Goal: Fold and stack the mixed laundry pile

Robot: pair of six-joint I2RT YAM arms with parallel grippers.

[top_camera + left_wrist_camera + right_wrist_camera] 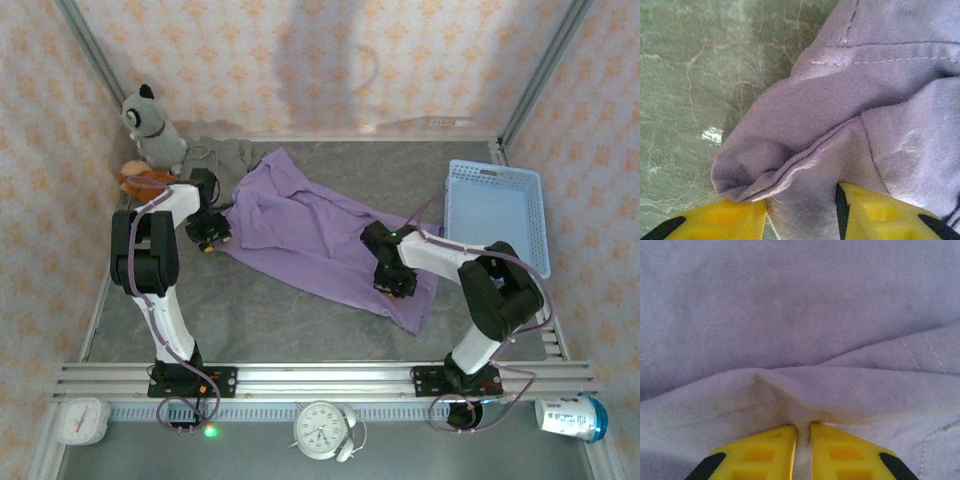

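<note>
The lavender garment (310, 240) lies spread on the grey table (280, 320), running from the upper left to the lower right of the overhead view. The small taupe garment (222, 155) lies crumpled just beyond its upper-left end. The right gripper (801, 432) is clenched almost closed on a raised ridge of the lavender cloth near its lower-right end. The left gripper (802, 200), at the cloth's left edge, has its fingers apart astride a hemmed fold, and I cannot tell whether it is actually pinching it. The step looks like taking two holds for a first fold. To do it well, the left side should close firmly on the hem, catching both layers, before anything rises. Then both arms should lift evenly, with the cloth taut between them and clear of the taupe piece, so nothing gets dragged.
</note>
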